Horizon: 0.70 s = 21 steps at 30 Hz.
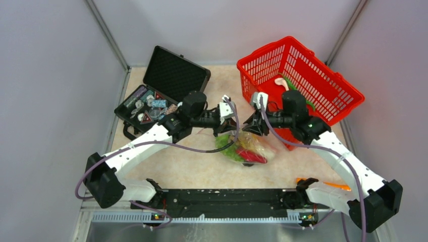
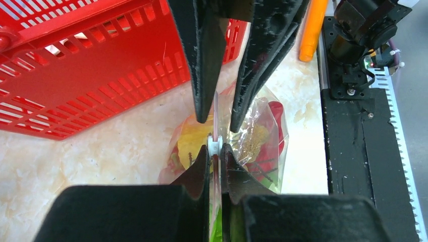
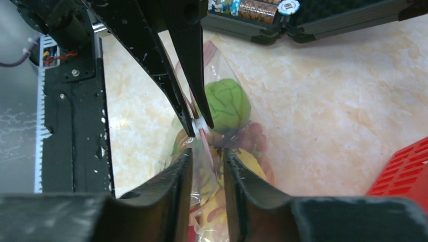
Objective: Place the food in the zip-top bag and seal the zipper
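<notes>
A beige marbled surface (image 1: 192, 166) between grey walls carries a black case (image 1: 174, 73) at the upper left of the overhead view and a red basket (image 1: 323, 85) at the upper right. The zip-top bag (image 1: 252, 146) sits at centre with the food (image 1: 242, 147) inside. The left end effector (image 2: 215, 151) is pinched tight on the zipper (image 2: 215, 108). The right end effector (image 3: 207, 159) has its jaws slightly apart astride that strip.

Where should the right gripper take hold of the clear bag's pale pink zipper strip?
Pinch the thin pale pink zipper strip just beside the shut left gripper, coming from the red plastic basket side: it stands on edge, so fingers flank its flat faces.
</notes>
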{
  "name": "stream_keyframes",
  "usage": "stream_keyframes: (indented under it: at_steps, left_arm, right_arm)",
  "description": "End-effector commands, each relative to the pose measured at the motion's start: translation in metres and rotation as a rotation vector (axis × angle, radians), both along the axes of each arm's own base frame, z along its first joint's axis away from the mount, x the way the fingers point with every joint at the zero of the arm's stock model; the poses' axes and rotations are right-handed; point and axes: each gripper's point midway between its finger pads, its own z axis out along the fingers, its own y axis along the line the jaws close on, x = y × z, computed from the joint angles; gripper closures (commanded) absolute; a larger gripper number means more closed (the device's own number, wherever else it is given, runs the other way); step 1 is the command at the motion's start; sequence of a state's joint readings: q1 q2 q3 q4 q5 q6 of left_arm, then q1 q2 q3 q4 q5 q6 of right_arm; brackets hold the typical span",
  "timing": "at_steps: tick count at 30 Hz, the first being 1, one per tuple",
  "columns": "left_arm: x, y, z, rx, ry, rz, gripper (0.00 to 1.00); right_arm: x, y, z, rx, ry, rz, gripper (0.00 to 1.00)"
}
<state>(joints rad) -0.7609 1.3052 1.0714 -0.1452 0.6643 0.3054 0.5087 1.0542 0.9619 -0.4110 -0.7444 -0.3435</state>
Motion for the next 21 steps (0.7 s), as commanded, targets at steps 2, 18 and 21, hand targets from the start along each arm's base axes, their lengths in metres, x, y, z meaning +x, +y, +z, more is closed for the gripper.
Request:
stream_keyframes:
  at_steps: [2,18,21]
  left_arm:
    - [-0.006,-0.001,0.014,-0.041,0.006,-0.024,1.0]
    - [-0.004,-0.005,0.014,-0.04,0.019,-0.033,1.0]
    - [-0.004,-0.005,0.012,-0.041,0.018,-0.027,1.0]
  right_arm:
    - [-0.005,0.009,0.018,0.056,-0.055,0.065,0.66]
    - [0.001,0.018,0.004,-0.029,-0.044,0.113,0.94]
    - [0.0,0.019,0.006,-0.021,-0.048,0.115,1.0]
